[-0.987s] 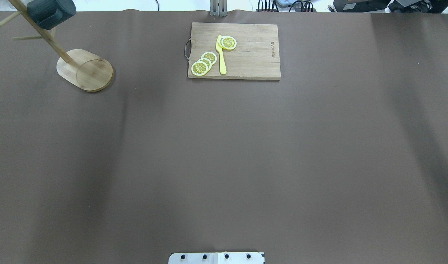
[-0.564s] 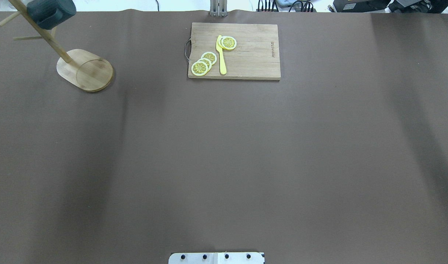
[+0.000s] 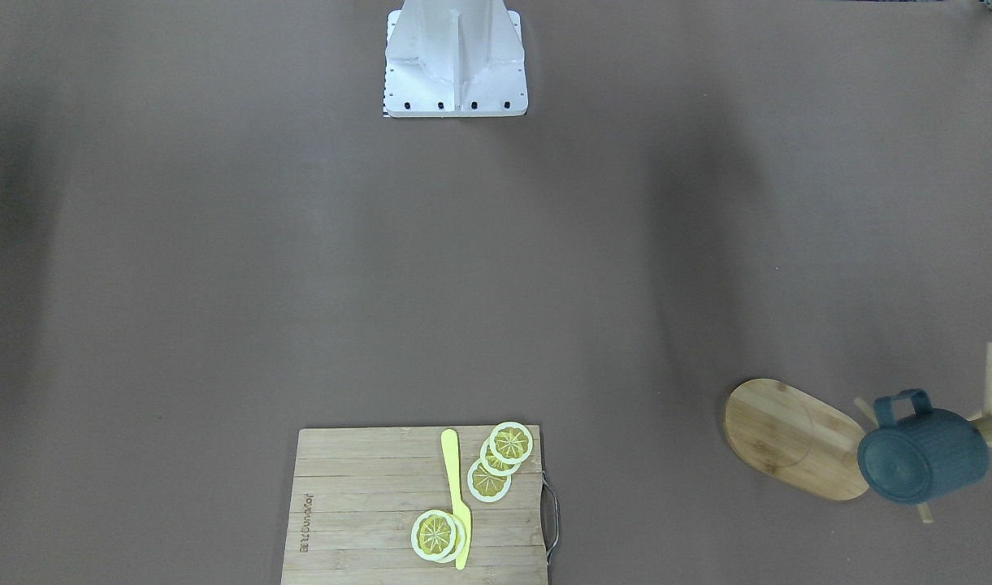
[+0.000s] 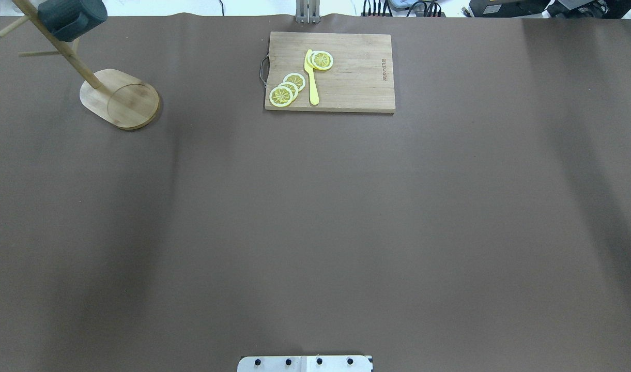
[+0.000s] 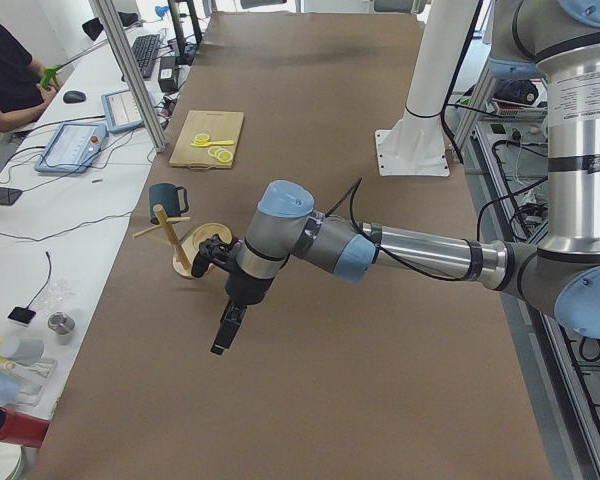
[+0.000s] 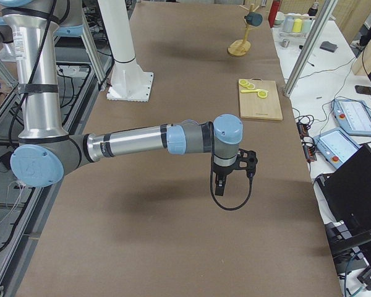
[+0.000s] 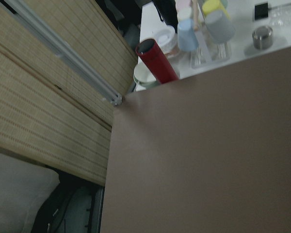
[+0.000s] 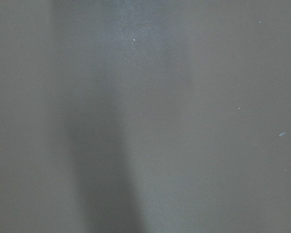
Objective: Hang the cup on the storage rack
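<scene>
The dark teal cup hangs on its side from a peg of the bamboo storage rack at the table's far left corner. It also shows in the front view as the cup by the rack's oval base. My left gripper appears only in the exterior left view, above the table a short way from the rack; I cannot tell whether it is open or shut. My right gripper appears only in the exterior right view, far from the cup; its state cannot be told either.
A bamboo cutting board with lemon slices and a yellow knife lies at the far middle. The white robot base stands at the near edge. Bottles and cups sit on a side table, where a person is seated.
</scene>
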